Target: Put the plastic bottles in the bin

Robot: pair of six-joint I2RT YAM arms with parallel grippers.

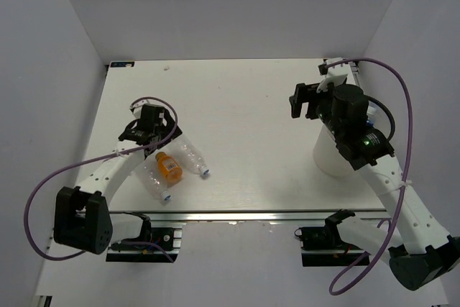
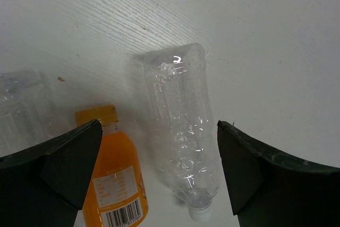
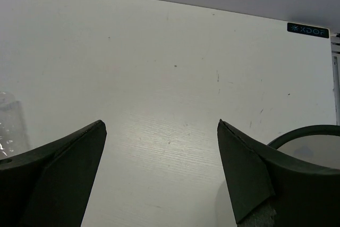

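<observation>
Three plastic bottles lay on the table at its near left: a clear crinkled bottle nearest, a short orange bottle beside it, and a second clear bottle just past. The left gripper hovered over them, jaws wide, holding nothing. Rightward stood one white bin, largely hidden beneath the right arm; I couldn't tell its contents. Farther back the right gripper hung spread and empty.
</observation>
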